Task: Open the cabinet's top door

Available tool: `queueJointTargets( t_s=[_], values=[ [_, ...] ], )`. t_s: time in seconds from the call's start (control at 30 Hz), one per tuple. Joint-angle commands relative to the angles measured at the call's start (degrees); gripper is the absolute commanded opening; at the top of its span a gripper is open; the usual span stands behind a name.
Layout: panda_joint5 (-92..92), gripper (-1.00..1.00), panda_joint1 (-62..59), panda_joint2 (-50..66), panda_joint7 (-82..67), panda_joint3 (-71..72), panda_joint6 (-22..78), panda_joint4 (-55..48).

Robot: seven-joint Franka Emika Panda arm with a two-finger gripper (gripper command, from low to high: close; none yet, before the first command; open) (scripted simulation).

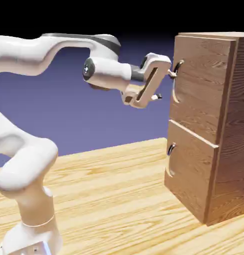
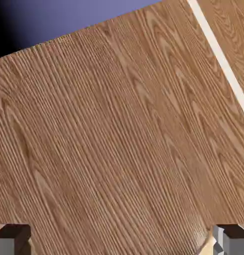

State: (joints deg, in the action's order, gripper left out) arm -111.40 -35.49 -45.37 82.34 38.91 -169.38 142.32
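The cabinet [image 1: 208, 124] stands upright on the counter [image 1: 119, 194], toward its right edge in the exterior view, its long axis vertical and its front turned toward the arm. Its two front panels are stacked. The top door [image 1: 196, 84] fills the upper part of the front and sits flush and closed, so nothing of the inside shows. Its curved silver handle [image 1: 176, 82] runs vertically along the door's edge nearest the arm. The lower panel [image 1: 191, 167] is also closed, with a smaller handle [image 1: 170, 149] at the same edge.

The end effector [image 1: 164, 84] is held level at the height of the top door, pointing at it, with the upper finger [image 1: 172, 72] right at the top of the handle and the lower finger [image 1: 156, 96] well below it, so the fingers stand spread apart. Whether the upper finger touches the handle cannot be told. In the hand view, wood grain [image 2: 119, 144] fills nearly everything, with both finger tips far apart at the bottom corners.
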Motion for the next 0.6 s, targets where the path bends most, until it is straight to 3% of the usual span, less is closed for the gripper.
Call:
queueJointTargets(
  t_s=[0.0,0.57],
  values=[
    [-2.5,1.0,-0.8,-0.3,0.9,0.9,0.1,-0.4],
    [-44.9,1.0,-14.6,-5.1,16.1,15.7,1.9,-7.5]
  ],
)
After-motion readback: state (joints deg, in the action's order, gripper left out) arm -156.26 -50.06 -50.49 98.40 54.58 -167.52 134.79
